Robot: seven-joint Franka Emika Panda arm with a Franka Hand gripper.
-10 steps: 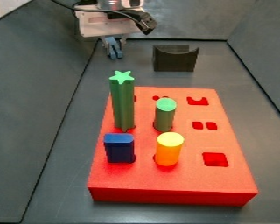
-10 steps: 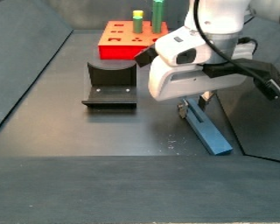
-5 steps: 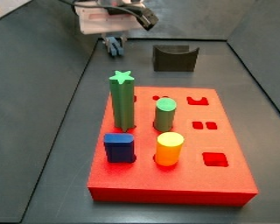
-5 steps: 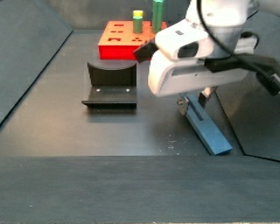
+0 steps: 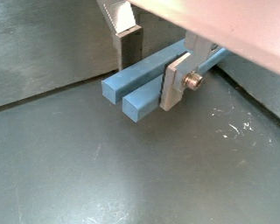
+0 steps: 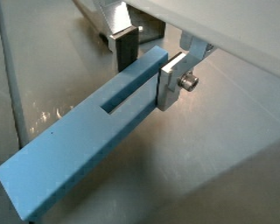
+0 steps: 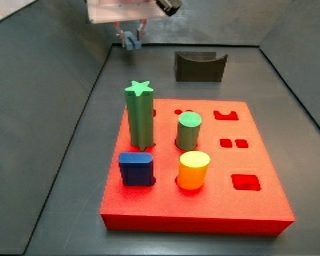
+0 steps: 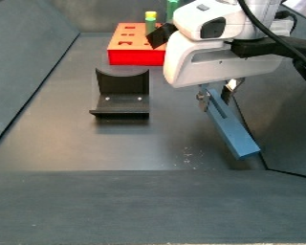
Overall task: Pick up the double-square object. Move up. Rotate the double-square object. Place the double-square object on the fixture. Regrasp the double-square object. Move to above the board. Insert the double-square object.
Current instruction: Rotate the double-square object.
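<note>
The long slim grey-blue double-square object [image 8: 231,125] is clamped near one end between the silver-plate fingers [image 6: 173,80] of the gripper [image 5: 152,68], at three o'clock of the dark notched fixture [image 8: 120,93].

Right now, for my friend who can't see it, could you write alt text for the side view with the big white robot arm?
The white arm's tool clamps the upper end of a long grey-blue bar, which slants down above the dark floor. To one side stands the small dark fixture, with the red board behind it.
</note>
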